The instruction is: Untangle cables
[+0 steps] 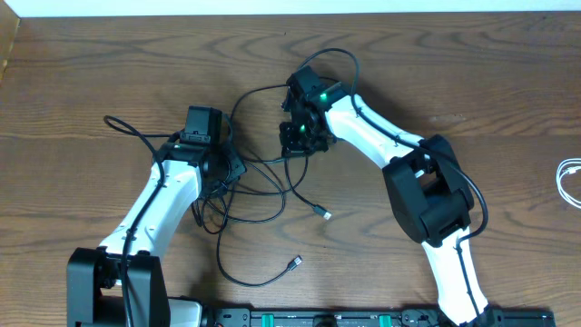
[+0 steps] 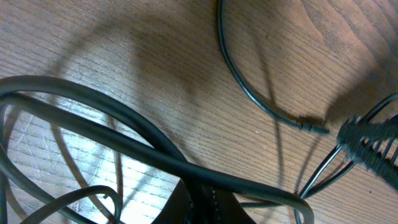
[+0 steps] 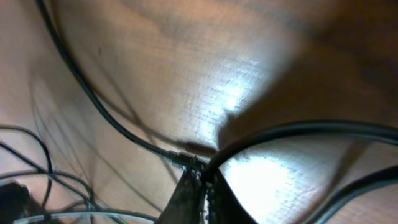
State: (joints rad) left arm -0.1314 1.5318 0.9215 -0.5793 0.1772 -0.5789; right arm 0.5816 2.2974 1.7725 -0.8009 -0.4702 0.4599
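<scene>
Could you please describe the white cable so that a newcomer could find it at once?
In the overhead view, follow the brown wooden table to the picture's right edge, beyond the white-and-black right arm. There lies a thin white cable, looped and partly cut off by the frame. It alone is pale, lying apart from the tangled thin black cables mid-table.

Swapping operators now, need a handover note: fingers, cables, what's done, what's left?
Left gripper: low in the tangle; its fingers are shut.
Right gripper: fingers look shut among the black cables.
Black cables: looped over each other at centre, two plug ends lying free toward the front.
White cable: lying apart at the far right.
Done: white one is separate.
Left: part the black ones.
</scene>
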